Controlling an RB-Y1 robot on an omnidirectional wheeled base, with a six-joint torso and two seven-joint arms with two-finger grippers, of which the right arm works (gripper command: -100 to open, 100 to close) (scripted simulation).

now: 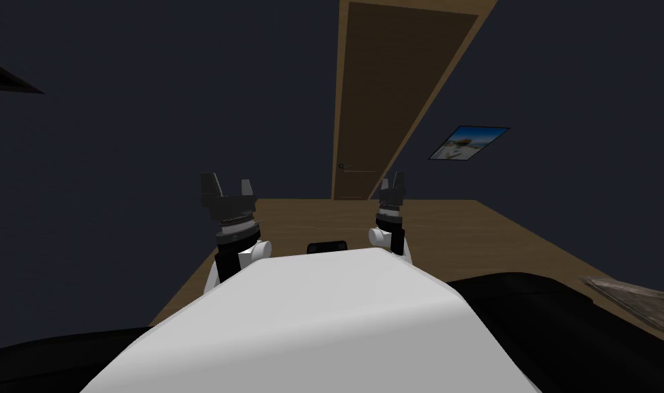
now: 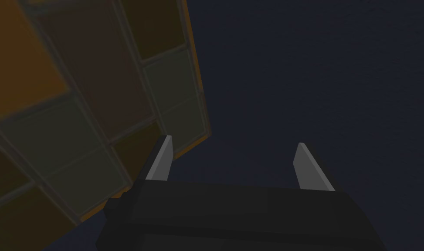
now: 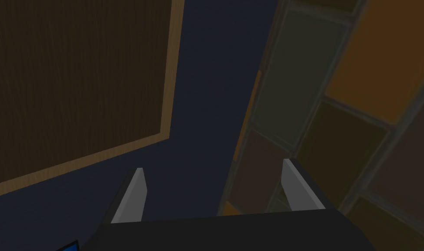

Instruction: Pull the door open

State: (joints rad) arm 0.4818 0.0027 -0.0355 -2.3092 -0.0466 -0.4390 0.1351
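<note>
Door: dark brown, lighter frame, shut, in the dark blue wall at the floor's far edge.
Handle: small, on the door's left edge.
Left gripper: wide apart, empty.
Right gripper: wide apart, empty.

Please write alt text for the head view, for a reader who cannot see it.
A brown door with a small handle stands at the far end of a wooden floor, between dark walls. Well short of it, the left gripper and right gripper are raised, both open.
</note>
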